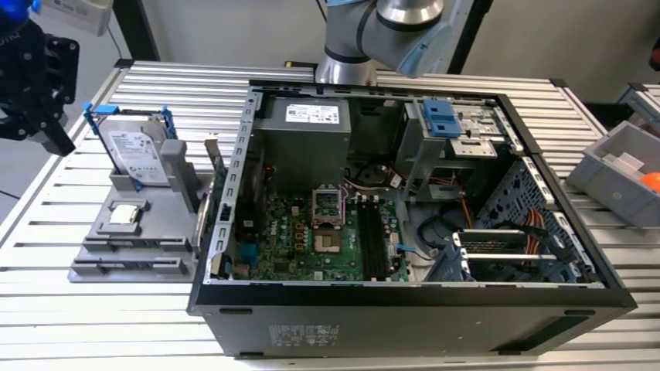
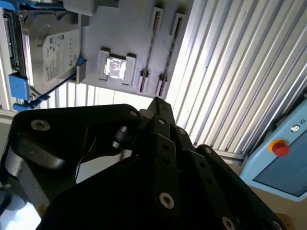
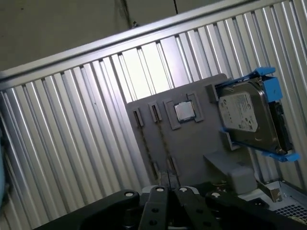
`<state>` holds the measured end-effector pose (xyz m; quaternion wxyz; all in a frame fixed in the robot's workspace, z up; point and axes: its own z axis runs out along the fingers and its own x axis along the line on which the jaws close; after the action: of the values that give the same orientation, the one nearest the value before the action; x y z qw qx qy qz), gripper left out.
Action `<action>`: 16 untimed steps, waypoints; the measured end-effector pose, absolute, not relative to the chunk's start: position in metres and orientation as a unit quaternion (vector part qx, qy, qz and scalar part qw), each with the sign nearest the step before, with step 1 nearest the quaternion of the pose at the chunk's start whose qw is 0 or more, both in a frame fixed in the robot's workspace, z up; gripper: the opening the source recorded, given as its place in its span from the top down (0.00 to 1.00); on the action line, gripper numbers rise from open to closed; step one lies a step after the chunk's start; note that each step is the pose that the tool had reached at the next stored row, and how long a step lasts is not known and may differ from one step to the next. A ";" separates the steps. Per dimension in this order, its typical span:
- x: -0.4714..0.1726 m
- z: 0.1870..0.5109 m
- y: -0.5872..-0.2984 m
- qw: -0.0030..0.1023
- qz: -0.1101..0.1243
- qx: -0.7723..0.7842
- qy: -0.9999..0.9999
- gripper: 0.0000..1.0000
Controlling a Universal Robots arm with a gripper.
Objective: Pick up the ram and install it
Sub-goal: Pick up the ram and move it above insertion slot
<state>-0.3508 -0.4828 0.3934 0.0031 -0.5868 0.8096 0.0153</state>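
Your gripper (image 1: 49, 127) is hanging in the air at the exterior view's left. It is above the ribbed metal table (image 1: 175, 85) and near the grey holder (image 1: 103, 232). In both wrist views its black fingers (image 2: 165, 143) are sitting tight together, and they are holding nothing.

The ram (image 3: 163, 139) is sitting in the holder. It is standing on its thin edge in a long slot, just beside the little square CPU chip (image 1: 126, 214), and the gripper is not touching it. The chip is lying flat in its own square pocket. The silver hard drive (image 1: 134, 151) in its blue frame is standing up at the far end of the holder in the exterior view.

The big black computer case (image 1: 413, 309) is lying on its side with the lid off. Inside it, a green board (image 1: 299, 239) is lying on the bottom, with long black slots (image 1: 373, 239) on it. A silver power box (image 1: 309, 127) is sitting in one corner, and coloured wires (image 1: 531, 232) are running along the other side.

At the exterior view's right, a grey bin (image 1: 619, 170) is holding something orange (image 1: 650, 182).
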 end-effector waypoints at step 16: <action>-0.351 0.393 -0.483 0.001 0.016 -0.697 0.717 1.00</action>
<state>-0.3508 -0.4828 0.3934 0.0008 -0.6973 0.7166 0.0156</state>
